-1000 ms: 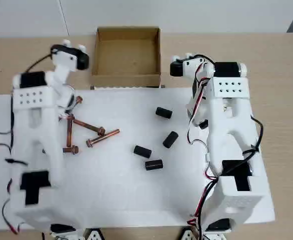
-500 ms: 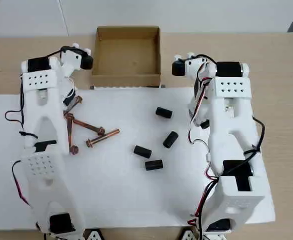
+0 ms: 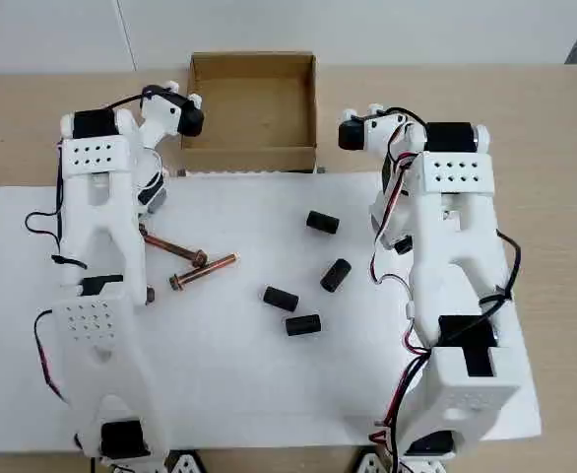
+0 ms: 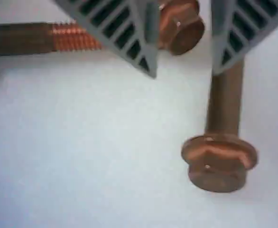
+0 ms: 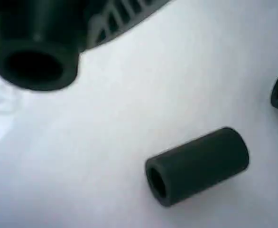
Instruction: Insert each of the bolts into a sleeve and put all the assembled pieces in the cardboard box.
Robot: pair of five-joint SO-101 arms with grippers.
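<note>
downward, left gripper (image 4: pixel 181 61) parted over bolt (image 4: pixel 179 28); right gripper (image 3: pixel 399 242) clasps sleeve (image 5: pixel 34 64)

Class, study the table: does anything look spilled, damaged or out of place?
Nothing stands out. The copper bolts lie loosely crossed and the black sleeves scattered on the white sheet, as unassembled parts would; the cardboard box sits upright, undamaged.

Wooden table (image 3: pixel 554 118) bears white sheet (image 3: pixel 239 394), cardboard box (image 3: pixel 249 156).
</note>
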